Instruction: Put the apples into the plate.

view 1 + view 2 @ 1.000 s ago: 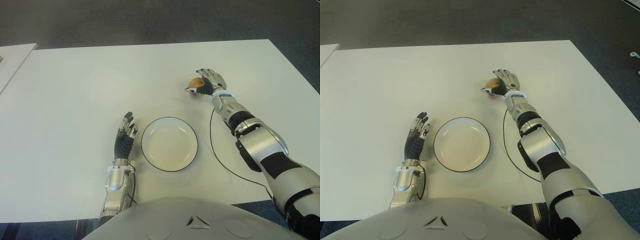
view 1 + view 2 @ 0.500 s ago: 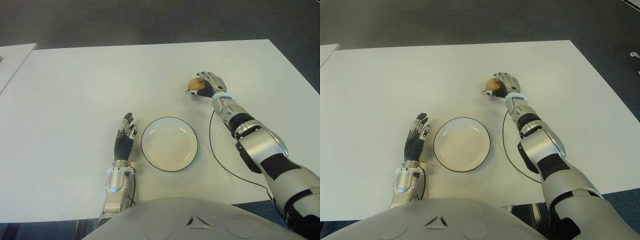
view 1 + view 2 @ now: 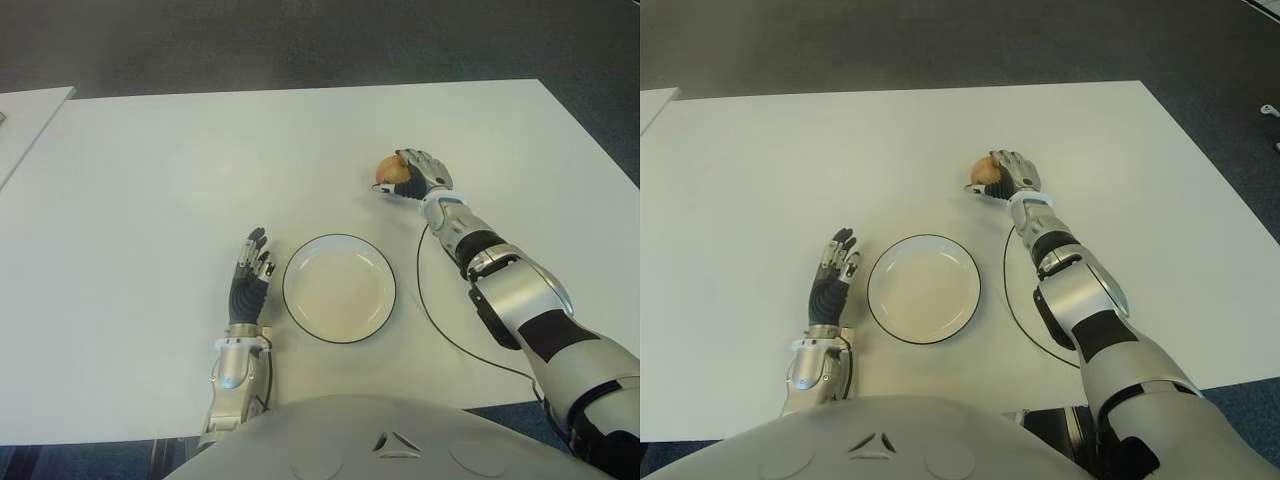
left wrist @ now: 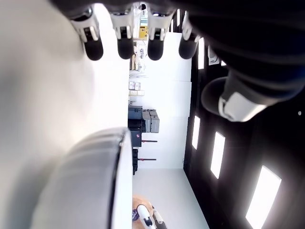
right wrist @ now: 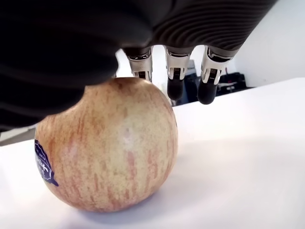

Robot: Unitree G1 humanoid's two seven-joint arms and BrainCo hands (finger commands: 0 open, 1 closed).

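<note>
The apple (image 5: 107,148) was seen on the white counter (image 3: 150,180), beyond the plate (image 3: 339,288) and a little to its right, well apart from it. The right hand (image 3: 420,172) was placed at the right side of the apple, palm against it, with fingers (image 5: 174,76) extended past it and not yet closed around it. The left hand (image 3: 250,270) was seen just left of the plate, fingers stretched out and holding nothing. The plate was empty.

Silver-black arms; dark ribbed right hand (image 3: 420,172); silver-jointed fingers (image 5: 174,72).
</note>
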